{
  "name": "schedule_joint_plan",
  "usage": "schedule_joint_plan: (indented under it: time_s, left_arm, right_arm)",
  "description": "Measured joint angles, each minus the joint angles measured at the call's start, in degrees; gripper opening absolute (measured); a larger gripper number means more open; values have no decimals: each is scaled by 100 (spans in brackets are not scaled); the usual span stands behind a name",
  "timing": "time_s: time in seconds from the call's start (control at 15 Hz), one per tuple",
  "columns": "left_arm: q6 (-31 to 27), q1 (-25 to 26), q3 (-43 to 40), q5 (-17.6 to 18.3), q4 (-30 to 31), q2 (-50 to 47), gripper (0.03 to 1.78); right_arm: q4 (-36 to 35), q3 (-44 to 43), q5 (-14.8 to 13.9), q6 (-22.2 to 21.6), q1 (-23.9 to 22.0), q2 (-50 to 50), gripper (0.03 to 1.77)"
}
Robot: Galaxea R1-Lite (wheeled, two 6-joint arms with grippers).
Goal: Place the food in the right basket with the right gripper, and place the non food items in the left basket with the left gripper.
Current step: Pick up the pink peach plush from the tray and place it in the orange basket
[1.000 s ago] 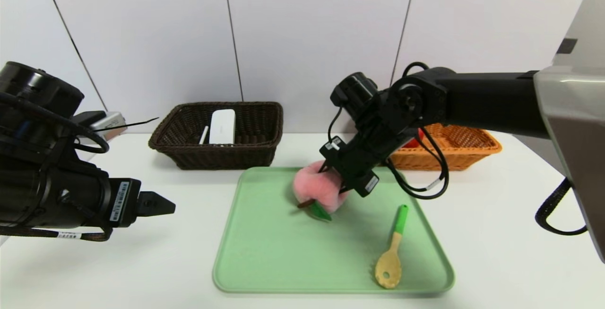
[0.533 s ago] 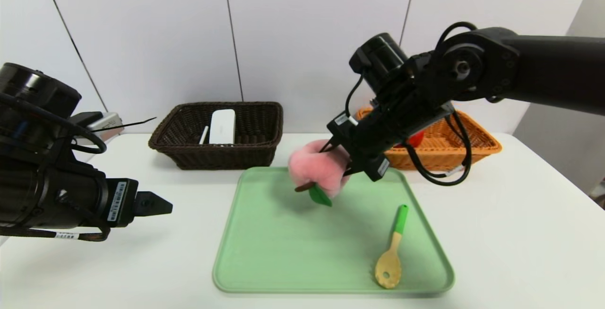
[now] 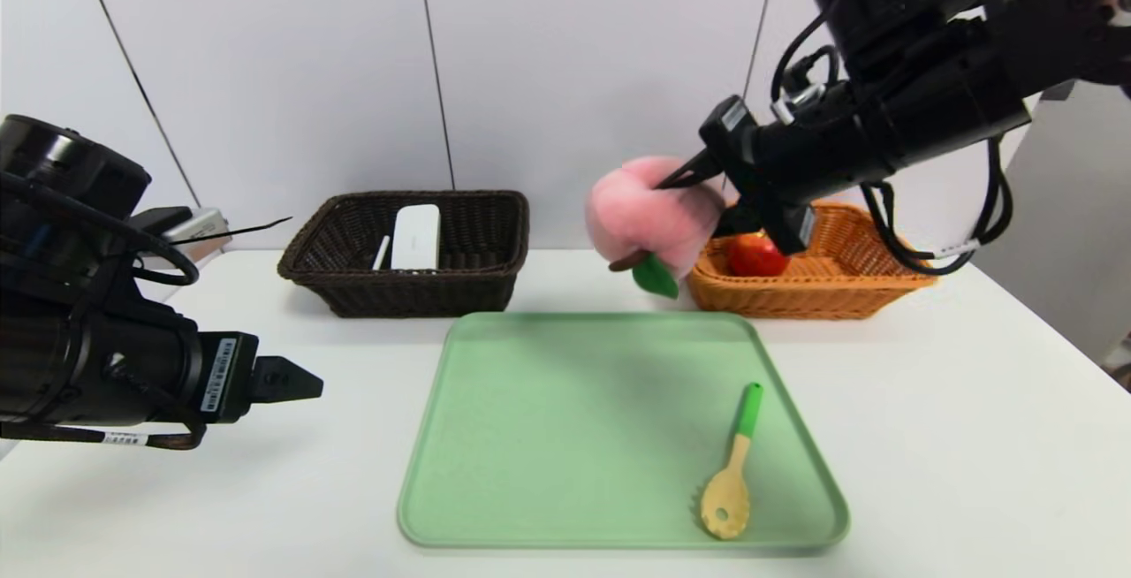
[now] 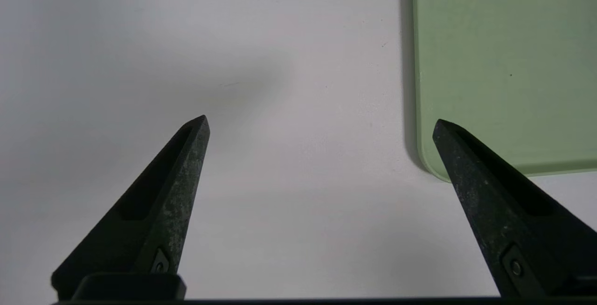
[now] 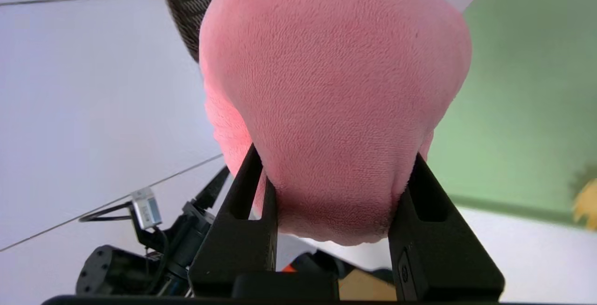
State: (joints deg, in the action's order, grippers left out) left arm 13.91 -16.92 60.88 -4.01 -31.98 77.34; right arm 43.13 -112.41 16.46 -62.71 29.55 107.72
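1. You are carrying a plush peach (image 3: 652,216) in the right gripper (image 3: 707,185). It looks light and soft, and the pile dents where the fingers (image 5: 242,230) press in, so it should not slip easily, though it can squash and sag.
2. Your hold sits on the rounded back of the body, away from the stem and green leaf (image 3: 655,276), which hang toward the table (image 3: 954,437). That is a sensible place: the fabric bulges between the fingers and fills the gap.
3. The right fingers are pinched narrow on the plush. It hangs in the air beside the near left rim of the orange basket (image 3: 822,282), clear of the green tray (image 3: 548,437).
4. The wooden spoon (image 3: 732,472) lies on the tray. Judged stiff, light and smooth, it is best taken across the handle.
5. Your left gripper (image 4: 322,123) waits over the table just beside the tray's corner, fingers spread wide and holding nothing.
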Motion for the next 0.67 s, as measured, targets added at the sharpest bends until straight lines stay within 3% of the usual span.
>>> schedule_joint_plan:
  time_s: [0.47,0.67]
  left_arm:
    - [-5,-5,-24,13,6,30,169]
    - [-16,-5,-5,51,11,48,169]
  right_arm:
    - [-472,-5,-89,1064,-1293,-143,64]
    - [-492,0,-89,1221,-1726,57,64]
